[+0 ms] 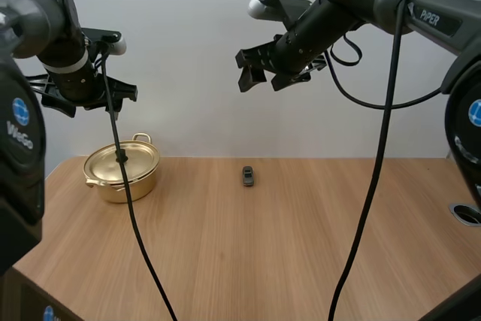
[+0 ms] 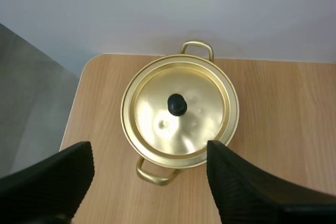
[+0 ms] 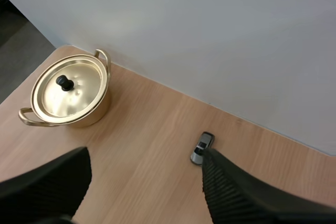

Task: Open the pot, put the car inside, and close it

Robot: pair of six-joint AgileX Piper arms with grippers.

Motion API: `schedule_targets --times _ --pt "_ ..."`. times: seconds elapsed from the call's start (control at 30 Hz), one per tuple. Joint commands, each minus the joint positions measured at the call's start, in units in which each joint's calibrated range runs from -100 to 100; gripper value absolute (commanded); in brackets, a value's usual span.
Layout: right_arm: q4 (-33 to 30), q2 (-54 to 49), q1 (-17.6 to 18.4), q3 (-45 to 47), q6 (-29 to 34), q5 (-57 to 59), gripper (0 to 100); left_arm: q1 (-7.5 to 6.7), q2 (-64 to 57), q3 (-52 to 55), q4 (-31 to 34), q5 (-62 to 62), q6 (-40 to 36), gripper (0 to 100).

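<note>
Inside of pot (image 3: 93, 115) beneath lid (image 2: 194, 121), unseen

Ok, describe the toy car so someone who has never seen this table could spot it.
Start with the wooden table and look along its far edge. To the right of the gold pot, well apart from it, the car sits alone on bare wood. It is tiny and dark grey, unlike the big shiny lidded pot.

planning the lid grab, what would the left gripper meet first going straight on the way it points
Probably the lid of the pot, near its black knob; the open left gripper points down at it.
</note>
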Motion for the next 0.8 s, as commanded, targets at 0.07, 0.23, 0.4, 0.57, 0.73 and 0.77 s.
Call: schedule_targets --times 0.07,0.23,0.4,0.57,0.73,0.77 --pt "-0.4 0.0 0.0 0.0 -1.9 8.0 100 0.02 3.7 0.0 -0.6 -5.9 -1.3 100" --pt "-0.4 -0.1 -1.7 0.0 -2.4 9.8 100 0.02 9.3 0.0 -6.6 -10.8 -1.4 100" --pt "-0.4 -0.1 -4.4 0.0 -2.4 9.8 100 0.02 14.4 0.0 -9.1 -12.8 -2.0 100" --pt "-0.2 -0.1 -4.8 0.0 -2.4 9.8 100 0.02 17.1 0.0 -9.1 -15.9 -2.0 100" --pt "-0.3 -0.1 -4.8 0.0 -2.4 9.8 100 0.02 18.6 0.0 -8.5 -20.7 -1.9 100" --pt "-0.3 -0.1 -4.8 0.0 -2.4 9.8 100 0.02 18.9 0.0 -8.5 -21.1 -1.6 100"
